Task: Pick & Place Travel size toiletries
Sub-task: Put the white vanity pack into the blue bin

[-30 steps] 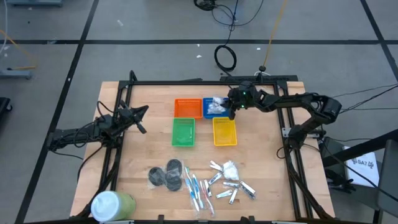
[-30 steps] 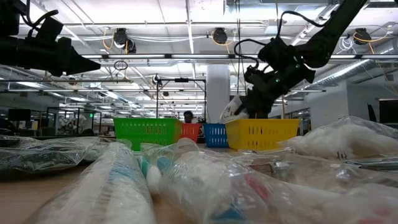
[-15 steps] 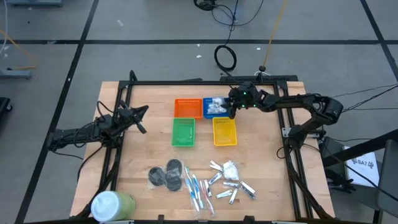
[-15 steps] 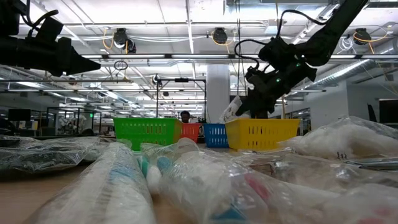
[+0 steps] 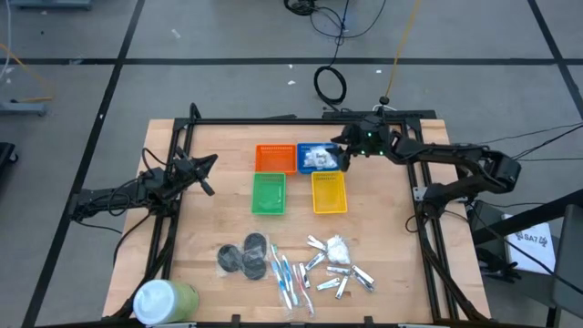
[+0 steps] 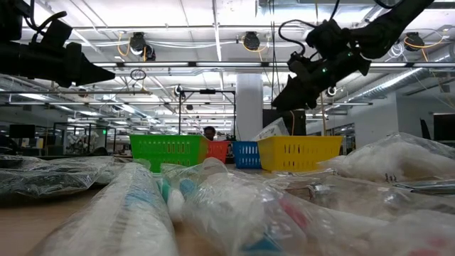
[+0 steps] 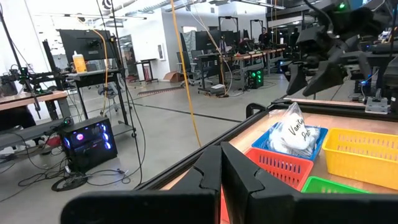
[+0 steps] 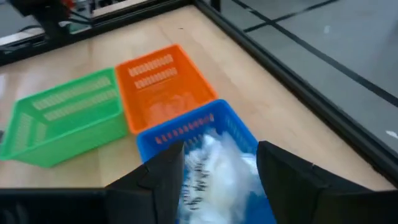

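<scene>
- High view: right hand (image 5: 342, 153) beside the far right corner of the blue basket (image 5: 314, 158), pulled back toward the table's far right since a second ago, when poised right over that basket; fingers apart, empty. White packets (image 5: 316, 158) now lying loose in the blue basket. Orange basket (image 5: 274, 158) touching the blue one on its left; green basket (image 5: 268, 193) and yellow basket (image 5: 329, 192) in the nearer row, unmoved. Left hand (image 5: 206, 173) waiting over the table's left edge, same spot as before. On the near part of the table (image 5: 209, 219), unchanged: dark discs (image 5: 244, 256), toothbrushes (image 5: 289, 277), silver clippers (image 5: 344, 276), one more white packet (image 5: 337, 246). White-and-green tub (image 5: 164, 300) at the near left corner.
- Low view: right hand (image 6: 284, 97) raised well above the yellow basket (image 6: 299, 153), higher than half a second ago, when down at basket-rim height gripping a packet; nothing between its fingers now. A packet (image 6: 274, 130) sticking up behind the yellow basket, tilted, free of the hand. Green basket (image 6: 168, 152) to the left, blue basket (image 6: 246, 153) between the two. Bagged toiletries blurred in the foreground.
- Left wrist view: left hand (image 7: 221, 171) with fingers pressed together, holding nothing. Packet (image 7: 291, 132) upright in the blue basket (image 7: 287, 146), the right arm's hand (image 7: 306, 79) hanging above it, clear of it.
- Right wrist view: right hand (image 8: 221, 163) with fingers spread, looking down on the white packets (image 8: 217, 177) in the blue basket (image 8: 205, 134); orange basket (image 8: 163, 84) and green basket (image 8: 63, 116) beyond.
</scene>
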{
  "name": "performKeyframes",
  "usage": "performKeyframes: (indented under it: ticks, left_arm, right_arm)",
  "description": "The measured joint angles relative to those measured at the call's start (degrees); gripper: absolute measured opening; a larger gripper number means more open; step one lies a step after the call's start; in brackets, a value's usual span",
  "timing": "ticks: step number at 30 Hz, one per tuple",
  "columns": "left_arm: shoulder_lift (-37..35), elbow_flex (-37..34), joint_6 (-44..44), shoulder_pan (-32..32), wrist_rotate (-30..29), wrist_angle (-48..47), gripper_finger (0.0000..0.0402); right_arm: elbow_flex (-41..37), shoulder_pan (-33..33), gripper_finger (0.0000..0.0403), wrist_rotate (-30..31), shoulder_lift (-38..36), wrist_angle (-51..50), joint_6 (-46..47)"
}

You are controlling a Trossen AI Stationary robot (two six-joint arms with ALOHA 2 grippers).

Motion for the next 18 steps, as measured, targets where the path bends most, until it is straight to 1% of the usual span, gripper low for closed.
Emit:
performKeyframes:
  ticks: [4, 7, 9, 12, 15, 16, 18]
  left_arm:
    - [0.00, 0.00, 0.00, -0.01, 0.00, 0.00, 0.0001]
    - [0.00, 0.00, 0.00, -0.02, 0.00, 0.00, 0.0001]
    - [0.00, 0.00, 0.00, 0.00, 0.00, 0.00, 0.0001]
    - [0.00, 0.00, 0.00, -0.02, 0.02, 0.00, 0.0001]
    - [0.00, 0.00, 0.00, 0.00, 0.01, 0.00, 0.0001]
    - [0.00, 0.00, 0.00, -0.01, 0.02, 0.00, 0.0001]
    - [0.00, 0.00, 0.00, 0.00, 0.00, 0.00, 0.0001]
  right_arm:
    - [0.06, 2.98, 0.0173, 0.02, 0.66, 2.80, -0.56]
    - [1.72, 5.15, 0.0151, 0.55, 1.27, 0.12, -1.66]
    - [4.78, 6.34, 0.0128, 2.99, 1.92, -3.92, -2.98]
    - [7.92, 7.53, 0.0081, 7.68, 3.25, -10.03, -6.01]
    - [8.16, 7.65, 0.0023, 8.90, 4.94, -10.30, -8.33]
    - [8.20, 7.63, 0.0012, 9.15, 5.72, -10.23, -8.89]
    - [8.19, 7.11, 0.0010, 10.36, 7.16, -10.99, -9.05]
